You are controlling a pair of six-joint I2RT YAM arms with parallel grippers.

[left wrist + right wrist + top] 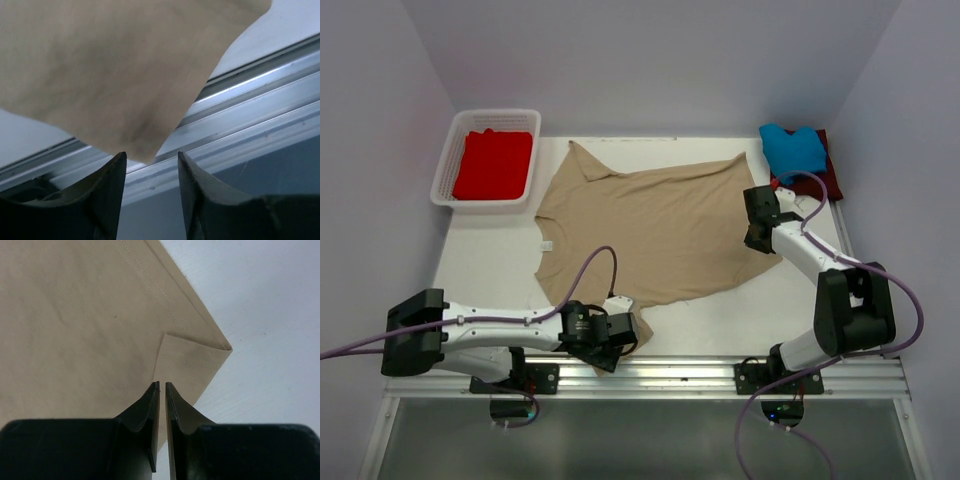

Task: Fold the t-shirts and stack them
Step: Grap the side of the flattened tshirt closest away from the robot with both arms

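Tan shirt (650,230) spread open across the middle of the surface (490,265), one corner (145,150) drooping over the near rail (700,372). Red shirt (493,165) in the basket (440,190) at far left, and blue shirt (792,148) piled on the maroon one (830,178) at far right. Left gripper (151,157) low at the near edge, jaws apart and empty, with the drooping corner just past the fingertips rather than between them. Right gripper (162,385) over the shirt's right edge, jaws almost together with only a thin slit. Not pinching any cloth there. A small turned-over hem corner (200,355) just beyond the tips. Judging by the drape and soft wrinkles: light, limp, thin knit with no stiffness, likely to sag, stretch and slide on the smooth surface if dragged from a single point. Best taken at stitched hems or seams, for the doubled cloth and a firmer bite. Better still at two well-separated corners at once, to lift the panel as a sheet instead of bunching it. Worth flattening the turned hem before any fold, and keeping the pull gentle and even to avoid skewing the cloth.
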